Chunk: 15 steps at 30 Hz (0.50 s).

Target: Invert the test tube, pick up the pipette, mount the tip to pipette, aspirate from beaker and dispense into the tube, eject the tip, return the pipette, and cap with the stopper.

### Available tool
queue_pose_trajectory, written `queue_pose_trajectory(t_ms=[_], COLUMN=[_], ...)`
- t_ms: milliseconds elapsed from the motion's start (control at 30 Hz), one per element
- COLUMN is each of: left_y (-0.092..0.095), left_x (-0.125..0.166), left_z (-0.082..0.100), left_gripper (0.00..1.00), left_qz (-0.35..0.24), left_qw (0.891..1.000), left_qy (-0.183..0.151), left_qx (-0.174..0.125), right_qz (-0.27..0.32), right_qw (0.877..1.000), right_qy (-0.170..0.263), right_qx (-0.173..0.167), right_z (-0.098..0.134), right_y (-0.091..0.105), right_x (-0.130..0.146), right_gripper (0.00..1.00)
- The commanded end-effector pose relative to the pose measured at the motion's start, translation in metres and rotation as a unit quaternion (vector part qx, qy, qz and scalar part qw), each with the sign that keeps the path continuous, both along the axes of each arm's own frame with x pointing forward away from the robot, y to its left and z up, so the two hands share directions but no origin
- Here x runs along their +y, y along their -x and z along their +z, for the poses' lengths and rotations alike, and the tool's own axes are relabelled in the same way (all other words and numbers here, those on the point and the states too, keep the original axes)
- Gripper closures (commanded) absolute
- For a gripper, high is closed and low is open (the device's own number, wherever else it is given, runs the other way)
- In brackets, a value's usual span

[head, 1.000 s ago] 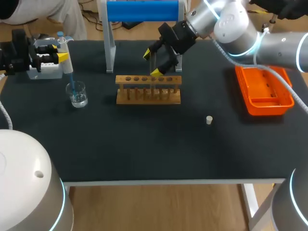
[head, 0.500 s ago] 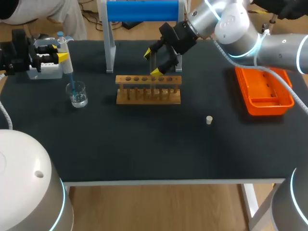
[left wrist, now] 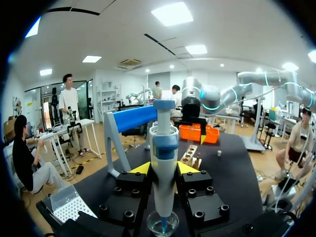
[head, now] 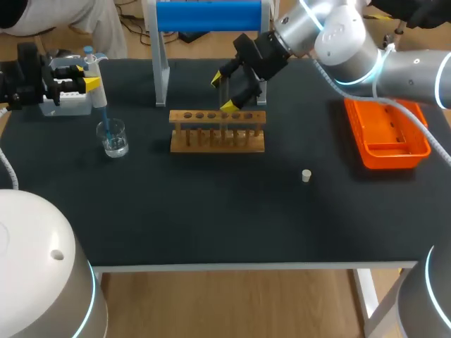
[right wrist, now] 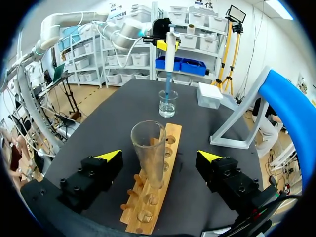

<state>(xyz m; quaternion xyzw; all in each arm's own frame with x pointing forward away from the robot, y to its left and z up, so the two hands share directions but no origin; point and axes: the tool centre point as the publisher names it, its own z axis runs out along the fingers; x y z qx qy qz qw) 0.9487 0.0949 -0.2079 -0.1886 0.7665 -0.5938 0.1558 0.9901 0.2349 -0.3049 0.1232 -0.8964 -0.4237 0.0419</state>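
Orange tray at right side of table. Stopper lies alone between tray and wooden rack. Blue roll on stand behind rack.

Test tube stands in rack, long axis vertical, open mouth up. Right gripper spread, one finger each side of tube, not touching it.

Left gripper pinches pipette, which is vertical, tip down in beaker.
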Motion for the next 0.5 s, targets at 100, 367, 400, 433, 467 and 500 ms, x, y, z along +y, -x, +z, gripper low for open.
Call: queue_pose_trajectory(t_ms=[100, 367, 400, 433, 467, 500], left_y=[0.0004, 0.0008, 0.0011, 0.0016, 0.0020, 0.0026], left_x=[0.0000, -0.0009, -0.0018, -0.0033, -0.0042, -0.0050], left_z=[0.0009, 0.0027, 0.0044, 0.0066, 0.0084, 0.0103], left_gripper=[1.00, 1.00, 1.00, 1.00, 1.00, 1.00], left_qz=[0.001, 0.001, 0.001, 0.000, 0.001, 0.001], left_qw=[1.000, 1.000, 1.000, 1.000, 1.000, 1.000], left_qy=[-0.001, -0.002, -0.002, -0.003, -0.004, -0.005], left_qx=[0.001, -0.001, -0.003, -0.005, -0.007, -0.008], right_qz=[0.000, 0.000, 0.000, 0.000, 0.000, 0.000], right_qw=[1.000, 1.000, 1.000, 1.000, 1.000, 1.000], right_qy=[0.002, 0.002, 0.002, 0.002, 0.002, 0.002], right_qx=[0.000, 0.000, 0.000, 0.000, 0.000, 0.000], right_z=[0.0011, 0.0011, 0.0011, 0.0011, 0.0011, 0.0011], right_y=[0.0004, 0.0004, 0.0004, 0.0004, 0.0004, 0.0004], right_x=[-0.0009, -0.0009, -0.0009, -0.0009, -0.0009, -0.0009], right_gripper=[0.00, 0.00, 0.00, 0.00, 0.00, 0.00])
